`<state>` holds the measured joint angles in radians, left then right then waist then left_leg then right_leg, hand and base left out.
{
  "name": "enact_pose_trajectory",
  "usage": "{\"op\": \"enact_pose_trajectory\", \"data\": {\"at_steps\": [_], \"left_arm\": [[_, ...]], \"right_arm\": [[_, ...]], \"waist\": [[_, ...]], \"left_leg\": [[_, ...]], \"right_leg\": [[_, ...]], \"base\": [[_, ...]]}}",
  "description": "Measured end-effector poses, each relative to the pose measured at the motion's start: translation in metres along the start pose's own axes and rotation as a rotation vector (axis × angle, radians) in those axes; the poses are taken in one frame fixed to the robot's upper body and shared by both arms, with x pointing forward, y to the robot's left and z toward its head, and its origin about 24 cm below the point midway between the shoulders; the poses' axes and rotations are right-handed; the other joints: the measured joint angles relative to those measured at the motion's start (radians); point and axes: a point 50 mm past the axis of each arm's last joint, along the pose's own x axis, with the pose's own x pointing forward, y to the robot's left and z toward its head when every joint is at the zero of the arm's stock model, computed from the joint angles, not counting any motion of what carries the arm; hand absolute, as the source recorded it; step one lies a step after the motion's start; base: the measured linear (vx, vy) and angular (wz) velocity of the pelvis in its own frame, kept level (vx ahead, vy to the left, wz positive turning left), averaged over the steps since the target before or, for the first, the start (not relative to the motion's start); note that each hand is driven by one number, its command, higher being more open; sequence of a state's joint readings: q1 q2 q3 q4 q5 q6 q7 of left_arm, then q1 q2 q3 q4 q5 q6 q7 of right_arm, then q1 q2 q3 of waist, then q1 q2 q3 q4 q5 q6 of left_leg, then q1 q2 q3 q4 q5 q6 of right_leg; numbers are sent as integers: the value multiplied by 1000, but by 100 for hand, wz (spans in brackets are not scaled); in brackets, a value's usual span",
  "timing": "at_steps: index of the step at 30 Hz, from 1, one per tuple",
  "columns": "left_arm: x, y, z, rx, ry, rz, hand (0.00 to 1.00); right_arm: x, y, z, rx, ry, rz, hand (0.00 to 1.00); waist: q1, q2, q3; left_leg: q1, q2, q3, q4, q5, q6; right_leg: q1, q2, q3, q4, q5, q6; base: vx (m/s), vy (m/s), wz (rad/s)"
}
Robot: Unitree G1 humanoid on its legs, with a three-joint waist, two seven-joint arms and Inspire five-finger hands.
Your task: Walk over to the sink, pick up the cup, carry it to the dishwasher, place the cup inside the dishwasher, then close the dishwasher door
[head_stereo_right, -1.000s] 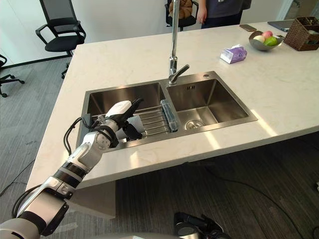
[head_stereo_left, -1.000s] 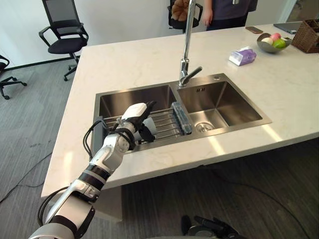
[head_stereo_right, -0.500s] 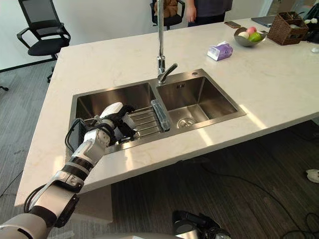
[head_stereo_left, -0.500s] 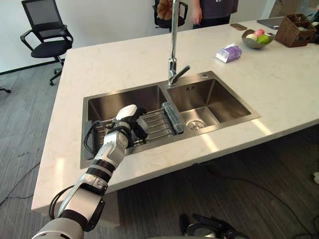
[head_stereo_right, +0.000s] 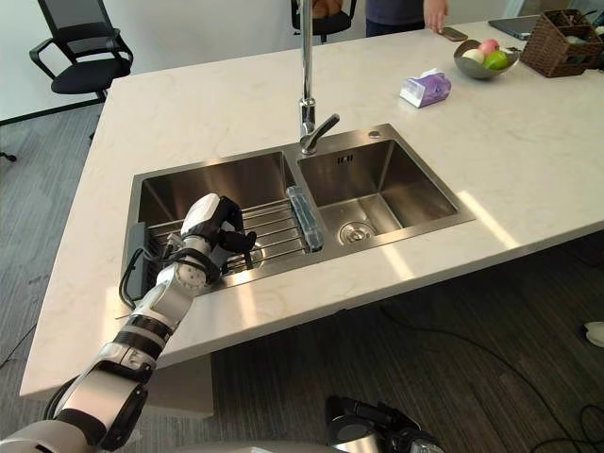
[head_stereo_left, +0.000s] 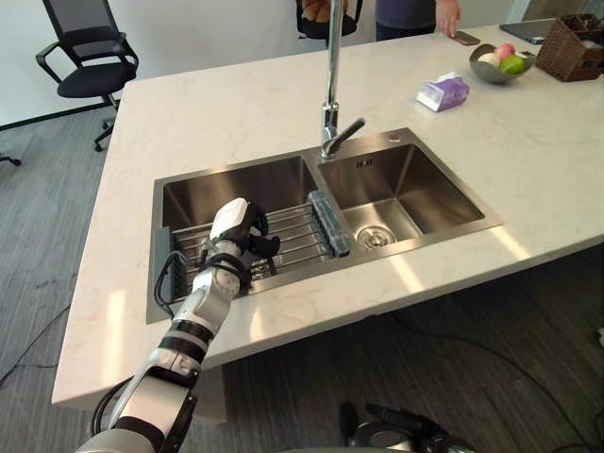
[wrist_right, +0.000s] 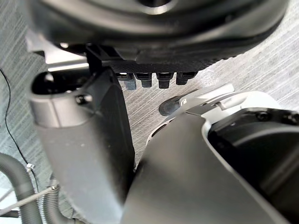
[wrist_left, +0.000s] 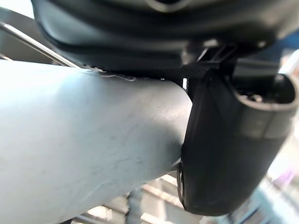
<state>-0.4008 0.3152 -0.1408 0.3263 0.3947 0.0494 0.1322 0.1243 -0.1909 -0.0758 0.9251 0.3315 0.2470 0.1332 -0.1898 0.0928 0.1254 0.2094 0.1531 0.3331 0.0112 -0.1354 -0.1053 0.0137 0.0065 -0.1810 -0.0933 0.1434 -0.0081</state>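
My step is lifting the cup (wrist_left: 70, 140) out of the steel double sink (head_stereo_left: 236, 173). The cup is in the left basin, at the wire rack (head_stereo_left: 304, 234). My left hand (head_stereo_left: 238, 236) is curled round it, with my thumb (wrist_left: 224, 154) pressed on its pale wall. I judge a straight upward lift best, so that nothing snags the rack bars or the basin edge, staying clear of the tall faucet (head_stereo_left: 332, 75). My right hand (wrist_right: 84, 140) hangs over the floor; it is open.

Around me are grey carpet (head_stereo_left: 38, 236), the pale stone island counter (head_stereo_left: 217, 113) and an office chair (head_stereo_left: 85, 57). A person (head_stereo_left: 406, 9) stands at the far side, near a wicker basket (head_stereo_left: 576, 47), a fruit bowl (head_stereo_left: 495, 75) and a tissue pack (head_stereo_left: 443, 92).
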Motion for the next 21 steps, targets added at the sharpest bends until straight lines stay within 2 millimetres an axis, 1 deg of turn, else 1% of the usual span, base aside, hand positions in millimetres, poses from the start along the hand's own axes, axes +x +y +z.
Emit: {"op": "enact_pose_trajectory", "data": {"at_steps": [1, 2, 3, 4, 6, 8, 13, 18, 19, 21], "left_arm": [[-3, 5, 3, -28, -17, 22, 0], [-7, 16, 8, -87, -58, 78, 0], [-12, 31, 16, -145, -112, 151, 0], [-13, 36, 17, -165, -129, 175, 0], [-15, 47, 18, -193, -156, 232, 0], [-17, 51, 13, -216, -142, 248, 0], [-26, 43, -3, -300, -85, 205, 0], [-28, 46, 5, -432, -129, 193, 0], [-28, 48, 9, -500, -159, 198, 0], [-30, 52, 15, -559, -205, 212, 0]], "right_arm": [[0, -1, -1, 0, 1, -3, 100], [0, -2, -2, 1, 2, -7, 100], [-1, -4, -3, 0, 2, -13, 100], [-1, -5, -3, -1, 3, -14, 100], [-1, -7, -5, -2, 12, -15, 100], [-1, -7, -6, -5, 17, -9, 100], [0, -5, -8, -11, 21, 6, 100], [0, -4, -10, -5, 22, 15, 100], [0, -4, -10, -4, 19, 17, 100], [0, -4, -10, 8, 16, 16, 100]], "waist": [[9, 0, 0], [24, -1, -1], [47, -2, -1], [54, -2, -1], [79, -3, -4], [88, -8, -8], [90, -22, -19], [93, -26, -23], [94, -26, -24], [95, -27, -24]], "left_leg": [[-1, -1, -6, 0, 1, 1], [-8, -5, -21, 2, 5, 5], [-14, -15, -34, 1, 10, 10], [-16, -16, -40, 1, 12, 13], [-17, -24, -57, 1, 18, 17], [-18, -28, -68, 1, 18, 19], [-30, -33, -76, -1, 18, 20], [-32, -32, -78, -3, 22, 23], [-30, -32, -78, -6, 22, 23], [-26, -33, -79, -9, 22, 23]], "right_leg": [[2, -3, -5, 0, 0, 0], [3, -9, -18, 0, 0, 0], [3, -19, -27, 0, 0, 0], [4, -23, -33, 0, 0, 0], [11, -31, -43, 0, 0, 0], [18, -39, -48, -1, -1, 1], [9, -45, -56, 0, -1, 3], [5, -43, -65, 0, 1, 5], [6, -43, -66, 0, 2, 6], [9, -44, -69, 0, 3, 7]], "base": [[-49, 26, 29], [-76, 33, 32], [-82, 31, 33], [-74, 24, 29], [-64, 12, 22], [-81, 31, 15], [-21, 9, 4], [28, 16, 2], [21, 33, 1], [7, 37, 3]]}}
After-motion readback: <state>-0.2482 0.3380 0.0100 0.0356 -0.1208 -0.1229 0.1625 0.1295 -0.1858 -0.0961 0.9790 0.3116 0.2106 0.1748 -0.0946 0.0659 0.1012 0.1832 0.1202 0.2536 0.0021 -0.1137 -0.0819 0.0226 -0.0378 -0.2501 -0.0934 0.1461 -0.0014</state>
